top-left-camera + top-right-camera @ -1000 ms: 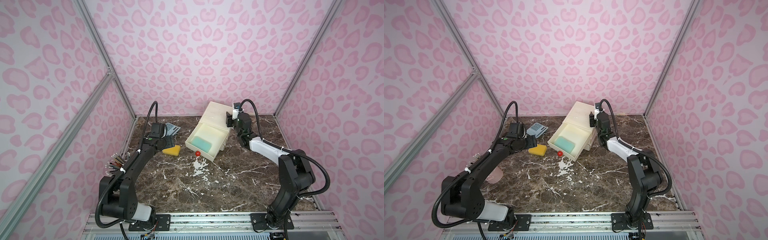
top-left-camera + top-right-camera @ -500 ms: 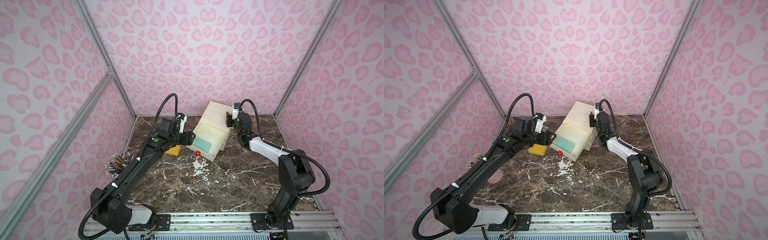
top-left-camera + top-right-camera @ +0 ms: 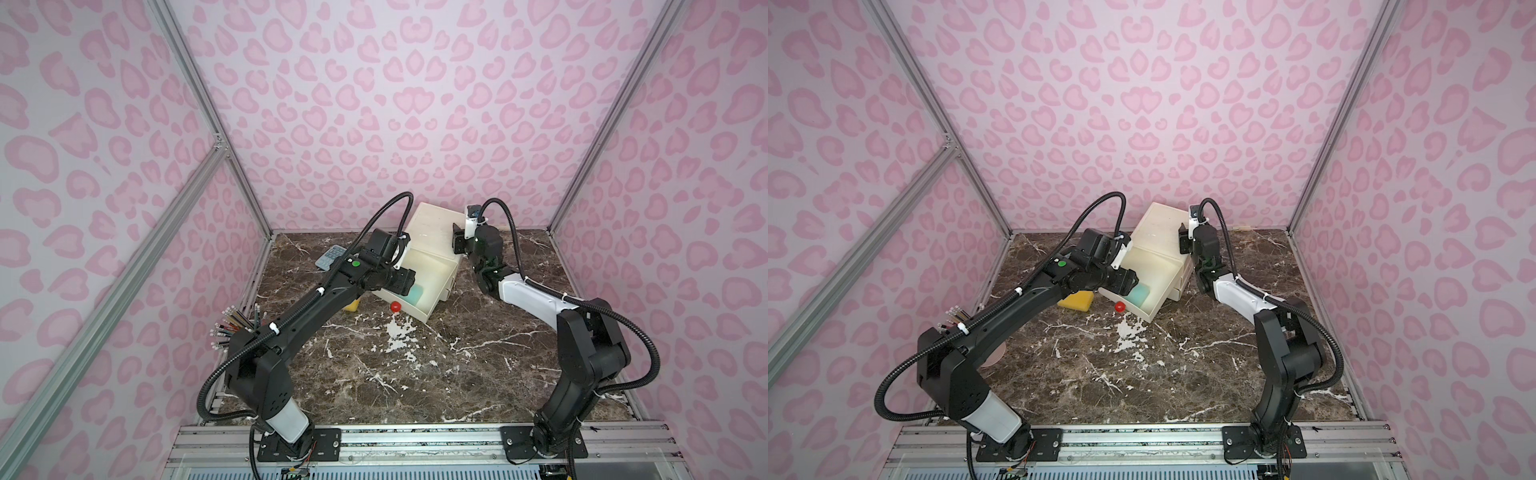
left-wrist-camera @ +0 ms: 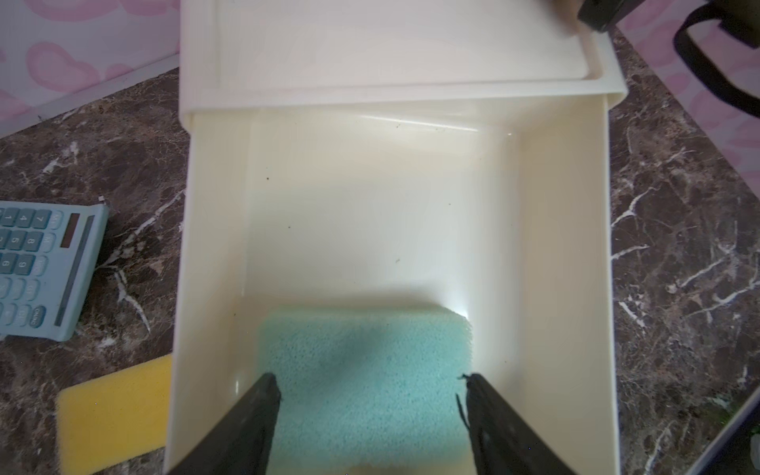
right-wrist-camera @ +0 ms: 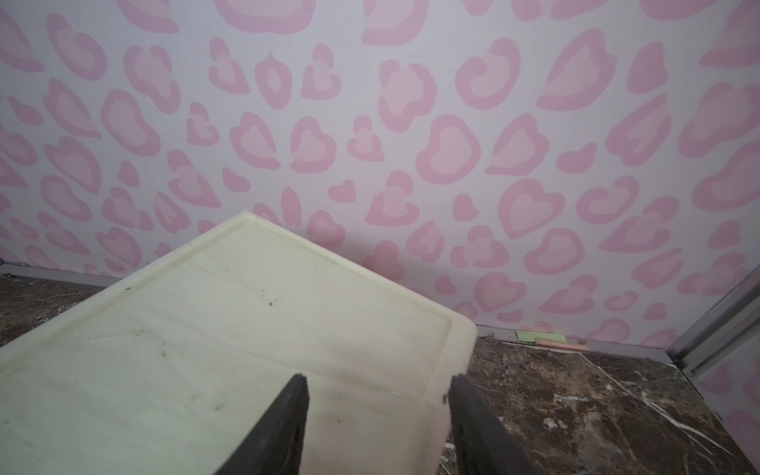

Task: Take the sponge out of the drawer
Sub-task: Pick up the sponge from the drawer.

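Left wrist view, contents as found.
1. Teal sponge [image 4: 362, 370]: lies flat on the floor of the pulled-out cream drawer [image 4: 567, 246], at its near end, just behind the front panel.
2. Left gripper [image 4: 368, 380]: released, jaws spread over the teal sponge with one fingertip at each side edge. Contact cannot be told.
3. Right gripper [image 5: 378, 382]: clenched on the right-hand corner of the cream cabinet [image 5: 205, 329], one finger on its top and one on its outer side.
4. Yellow sponge [image 4: 111, 411]: on the marble table [image 3: 415, 374], just left of the drawer.
5. Blue calculator [image 4: 37, 267]: farther back, left of the cabinet.
6. Small red ball [image 3: 395, 306]: at the drawer's front face.
7. Bundle of pencils [image 3: 232, 324]: near the left edge.
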